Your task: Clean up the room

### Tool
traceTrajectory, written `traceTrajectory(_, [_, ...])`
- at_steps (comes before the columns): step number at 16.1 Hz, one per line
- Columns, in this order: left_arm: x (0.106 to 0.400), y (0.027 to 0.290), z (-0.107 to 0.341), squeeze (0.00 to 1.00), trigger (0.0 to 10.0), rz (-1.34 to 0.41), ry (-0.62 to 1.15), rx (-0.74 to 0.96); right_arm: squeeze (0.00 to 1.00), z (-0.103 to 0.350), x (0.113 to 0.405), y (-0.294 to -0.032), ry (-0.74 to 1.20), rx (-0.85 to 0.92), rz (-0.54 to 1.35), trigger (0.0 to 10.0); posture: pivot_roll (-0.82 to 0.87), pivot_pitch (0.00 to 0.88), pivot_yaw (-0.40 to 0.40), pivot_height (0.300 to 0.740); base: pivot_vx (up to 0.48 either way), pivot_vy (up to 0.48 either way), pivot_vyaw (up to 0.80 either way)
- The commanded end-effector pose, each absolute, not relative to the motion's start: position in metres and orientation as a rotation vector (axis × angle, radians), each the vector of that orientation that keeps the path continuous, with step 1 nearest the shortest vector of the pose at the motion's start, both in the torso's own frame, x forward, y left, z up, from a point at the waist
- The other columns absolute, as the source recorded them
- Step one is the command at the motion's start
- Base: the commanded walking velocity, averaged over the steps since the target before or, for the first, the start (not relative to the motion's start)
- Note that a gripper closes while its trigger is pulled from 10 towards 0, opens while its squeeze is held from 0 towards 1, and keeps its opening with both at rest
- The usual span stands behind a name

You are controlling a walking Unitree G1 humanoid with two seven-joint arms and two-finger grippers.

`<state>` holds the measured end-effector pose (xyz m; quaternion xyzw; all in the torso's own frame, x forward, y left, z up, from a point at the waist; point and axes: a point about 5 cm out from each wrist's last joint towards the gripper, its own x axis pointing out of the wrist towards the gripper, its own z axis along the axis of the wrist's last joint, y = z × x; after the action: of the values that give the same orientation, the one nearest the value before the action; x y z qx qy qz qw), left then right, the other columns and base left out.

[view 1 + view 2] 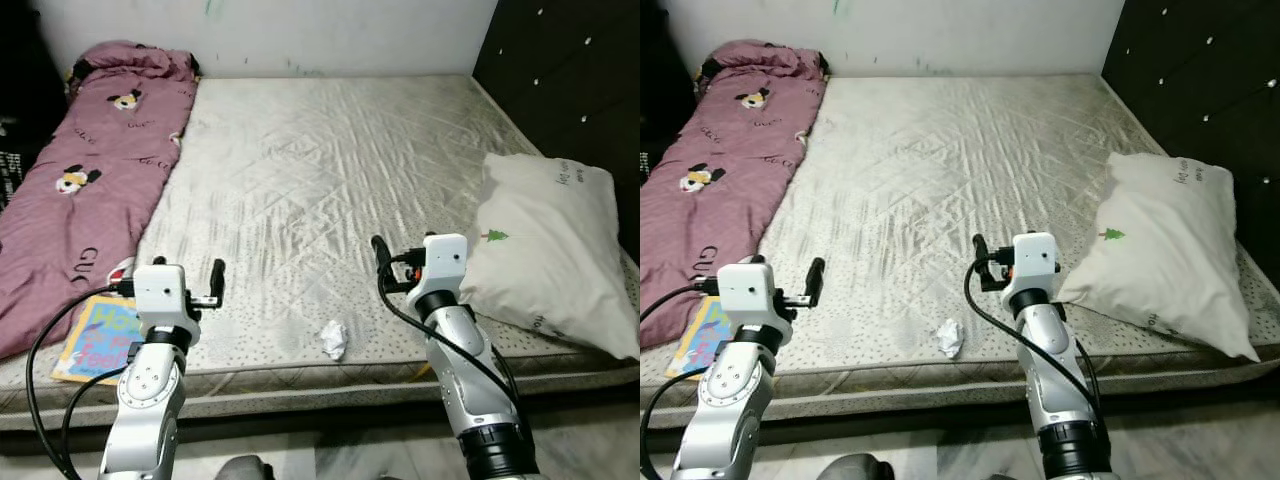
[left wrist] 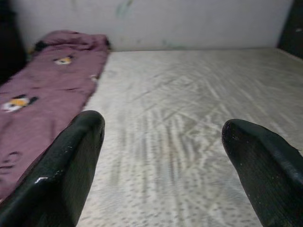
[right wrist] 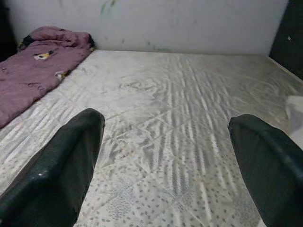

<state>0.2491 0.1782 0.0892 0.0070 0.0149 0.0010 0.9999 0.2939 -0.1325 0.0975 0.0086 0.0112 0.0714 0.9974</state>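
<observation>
Left eye view: crumpled tissue (image 1: 333, 339) on the mattress (image 1: 330, 180) near edge, between my left gripper (image 2: 163, 137) and right gripper (image 3: 165, 142), both jaws wide, holding nothing. Pillow (image 1: 545, 245) lies right.

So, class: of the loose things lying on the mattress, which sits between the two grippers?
The crumpled white tissue, near the front edge, between the left gripper and right gripper. The colourful book and white pillow lie outside them.
</observation>
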Motion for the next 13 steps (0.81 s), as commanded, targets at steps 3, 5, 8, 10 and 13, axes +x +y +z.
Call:
traceTrajectory(3, [0.2515,0.1803,0.0925,0.00,10.0,0.028,0.007,0.104,0.00,0.0998,0.2896,-0.1398,0.020,0.017,0.122,10.0,0.10,0.000,-0.005,0.740,0.000,0.000,-0.80])
traceTrajectory(5, [0.2547,0.1792,0.0942,0.00,10.0,0.025,0.007,0.134,0.00,0.0996,0.2910,-0.1399,0.022,0.030,0.111,10.0,0.10,0.000,-0.002,0.740,0.000,0.000,0.00])
traceTrajectory(8, [0.2566,0.1802,0.0932,0.00,10.0,0.042,0.016,0.180,0.00,0.1009,0.2928,-0.1366,0.018,0.036,0.116,10.0,0.11,0.000,-0.003,0.740,0.000,0.000,0.00])
traceTrajectory(10, [0.2561,0.1810,0.0907,0.00,10.0,-0.014,0.031,0.113,0.00,0.1020,0.2932,-0.1373,0.012,0.038,0.117,10.0,0.10,0.000,-0.002,0.740,0.000,0.000,0.00])
traceTrajectory(13, [0.2575,0.1758,0.0909,0.00,10.0,-0.045,0.023,0.088,0.00,0.1025,0.2927,-0.1367,0.009,0.053,0.126,10.0,0.10,0.000,-0.001,0.740,0.000,0.000,0.00])
